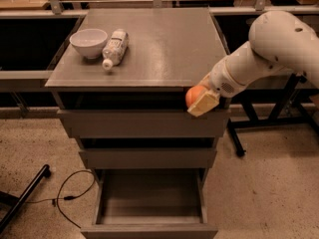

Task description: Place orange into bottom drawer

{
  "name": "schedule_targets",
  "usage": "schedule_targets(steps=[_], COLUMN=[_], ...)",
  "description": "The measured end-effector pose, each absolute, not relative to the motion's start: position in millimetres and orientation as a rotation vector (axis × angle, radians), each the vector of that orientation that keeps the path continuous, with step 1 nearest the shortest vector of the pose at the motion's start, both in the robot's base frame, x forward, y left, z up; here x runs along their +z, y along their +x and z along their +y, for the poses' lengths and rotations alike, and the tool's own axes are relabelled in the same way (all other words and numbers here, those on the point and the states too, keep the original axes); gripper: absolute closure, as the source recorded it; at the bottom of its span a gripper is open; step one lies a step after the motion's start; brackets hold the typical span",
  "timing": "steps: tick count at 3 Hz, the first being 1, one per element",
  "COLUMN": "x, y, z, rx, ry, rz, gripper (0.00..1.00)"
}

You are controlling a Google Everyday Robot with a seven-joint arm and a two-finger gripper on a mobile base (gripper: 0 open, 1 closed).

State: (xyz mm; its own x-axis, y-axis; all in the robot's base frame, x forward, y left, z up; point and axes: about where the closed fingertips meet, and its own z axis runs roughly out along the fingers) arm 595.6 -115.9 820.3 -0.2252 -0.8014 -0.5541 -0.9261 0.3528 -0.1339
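We saw the gripper (pixel 197 99) in front of the top drawer (pixel 134 123), at its right end, its fingers (pixel 204 104) clamped around the orange (pixel 194 94). Below, the bottom drawer (pixel 149 229) stood pulled out, well apart from the fruit. On the grey surface (pixel 164 49) above, a white bowl (pixel 88 42) sat just beside a plastic bottle (pixel 114 48) lying on its side.
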Motion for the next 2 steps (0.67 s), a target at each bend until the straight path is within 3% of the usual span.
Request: schedule_targets(steps=[2], x=[830], y=[564], z=[-118], rx=[0.311], ry=[-1.48], rz=[2.065], gripper=[1.0])
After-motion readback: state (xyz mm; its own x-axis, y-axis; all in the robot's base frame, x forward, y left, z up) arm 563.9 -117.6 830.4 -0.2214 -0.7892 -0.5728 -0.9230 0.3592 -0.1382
